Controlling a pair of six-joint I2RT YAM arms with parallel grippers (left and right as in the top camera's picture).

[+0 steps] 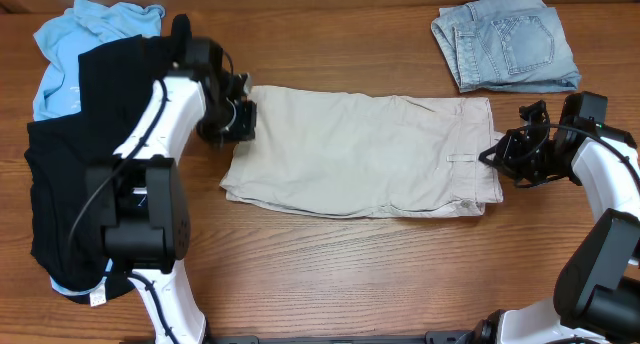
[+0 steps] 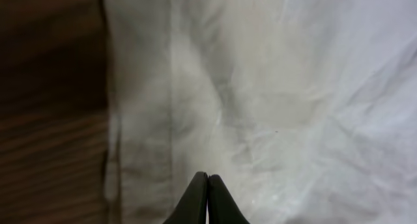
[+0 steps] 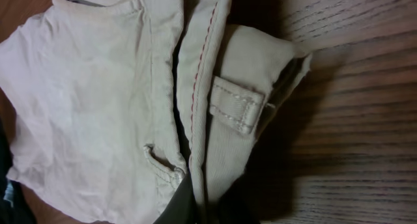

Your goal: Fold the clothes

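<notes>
The beige shorts (image 1: 360,149) lie folded lengthwise across the middle of the table, waistband to the right. My left gripper (image 1: 240,119) is just above their upper left corner by the leg hems. In the left wrist view its gripper (image 2: 207,182) is shut just above the pale cloth (image 2: 273,87), a little in from the hem. My right gripper (image 1: 497,154) is at the waistband end. The right wrist view shows that gripper (image 3: 203,211) shut on the waistband edge, just below a belt loop (image 3: 238,105).
A black garment (image 1: 75,154) lies over a light-blue shirt (image 1: 75,39) at the left, under the left arm. Folded jeans (image 1: 505,42) sit at the back right. Bare wooden table (image 1: 350,274) runs along the front.
</notes>
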